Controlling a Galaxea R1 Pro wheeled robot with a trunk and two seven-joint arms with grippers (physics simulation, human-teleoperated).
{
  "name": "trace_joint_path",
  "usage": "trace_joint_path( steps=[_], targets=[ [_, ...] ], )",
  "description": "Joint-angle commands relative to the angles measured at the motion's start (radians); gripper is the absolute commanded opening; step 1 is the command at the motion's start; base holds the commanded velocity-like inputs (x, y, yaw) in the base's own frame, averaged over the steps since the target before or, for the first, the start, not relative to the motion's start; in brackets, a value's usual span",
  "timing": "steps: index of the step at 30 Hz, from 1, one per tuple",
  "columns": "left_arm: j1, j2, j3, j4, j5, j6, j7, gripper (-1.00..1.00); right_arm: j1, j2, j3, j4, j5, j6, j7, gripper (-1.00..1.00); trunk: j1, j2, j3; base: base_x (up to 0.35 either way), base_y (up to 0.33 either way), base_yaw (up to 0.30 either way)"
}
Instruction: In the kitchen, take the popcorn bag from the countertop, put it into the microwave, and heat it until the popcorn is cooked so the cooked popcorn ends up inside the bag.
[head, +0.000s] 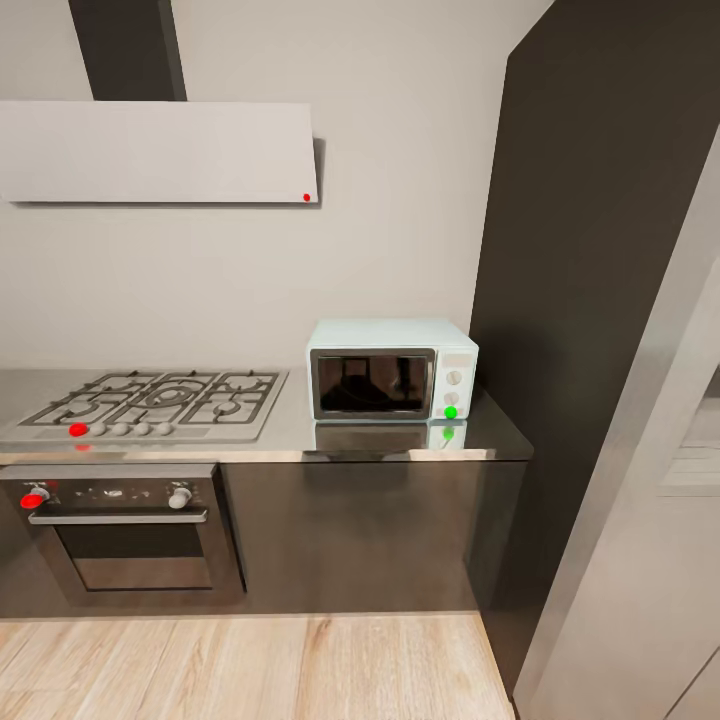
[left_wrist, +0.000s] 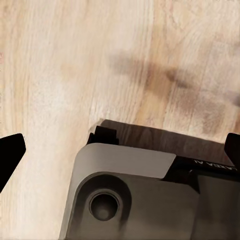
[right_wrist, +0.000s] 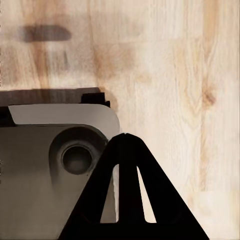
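Observation:
The pale mint-blue microwave (head: 392, 370) stands at the right end of the grey countertop (head: 400, 442), its dark glass door closed and a round light (head: 451, 412) glowing green on its side panel. The popcorn bag is out of view. In the left wrist view my left gripper (left_wrist: 120, 150) is open, its dark fingertips (left_wrist: 11, 155) far apart above the wooden floor (left_wrist: 75, 60), with nothing between them. In the right wrist view my right gripper (right_wrist: 125, 142) is shut, its fingers meeting in a point and holding nothing.
A gas hob (head: 150, 400) lies left of the microwave, above a steel built-in oven (head: 120, 530) with a red knob. A flat hood (head: 160, 150) hangs on the wall. A tall dark cabinet (head: 590, 300) bounds the counter's right. My grey base (left_wrist: 140, 200) shows below both wrists.

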Motion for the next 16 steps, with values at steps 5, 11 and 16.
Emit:
trace_joint_path(
  steps=[5, 11, 16],
  targets=[
    [-0.001, 0.022, -0.013, -0.006, -0.008, -0.015, -0.007, 1.0, 0.014, 0.028, 0.134, -0.013, 0.071, -0.047, 0.003, -1.0, 0.0, -0.001, -0.001, 0.0, 0.0, 0.0],
    [-0.001, 0.022, -0.013, -0.006, -0.008, -0.015, -0.007, 1.0, 0.014, 0.048, 0.12, -0.011, 0.004, -0.053, 0.017, -1.0, 0.0, -0.001, -0.001, 0.0, 0.0, 0.0],
    [-0.001, 0.022, -0.014, -0.006, -0.007, -0.015, -0.007, 1.0, 0.014, 0.053, 0.131, -0.012, 0.011, -0.052, 0.017, -1.0, 0.0, -0.001, -0.001, 0.0, 0.0, 0.0]
  ],
)
